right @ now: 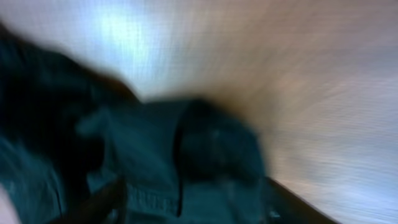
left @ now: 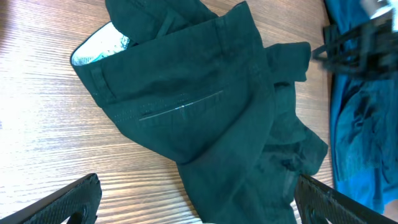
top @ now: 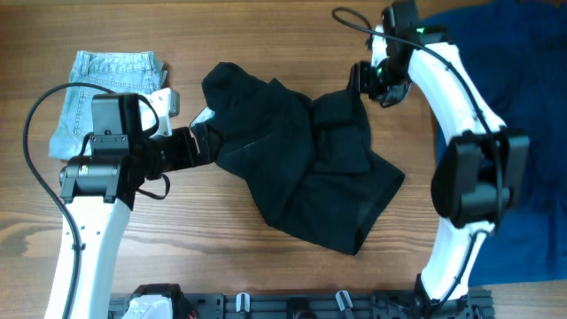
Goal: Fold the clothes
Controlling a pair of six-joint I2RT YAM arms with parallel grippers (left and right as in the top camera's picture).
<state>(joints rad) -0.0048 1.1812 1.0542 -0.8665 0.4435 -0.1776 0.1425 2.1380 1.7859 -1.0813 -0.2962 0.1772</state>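
The black shorts [top: 301, 151] lie crumpled in the middle of the table, waistband toward the far left. My left gripper [top: 208, 142] is at their left edge. In the left wrist view it [left: 199, 208] is wide open, with the shorts [left: 199, 99] spreading between and ahead of the fingers. My right gripper [top: 361, 80] is at the shorts' far right corner. The right wrist view is blurred, but its fingers [right: 199, 208] look spread, with dark fabric [right: 186, 162] between them. Light-blue denim shorts [top: 102, 89] lie at the far left. The royal-blue garment [top: 523, 133] covers the right side.
The wooden table [top: 266, 35] shows bare around the shorts. My left arm's body and cable [top: 97, 177] partly cover the denim shorts. The royal-blue garment also shows at the right edge of the left wrist view [left: 360, 124]. A dark rail [top: 301, 306] runs along the front edge.
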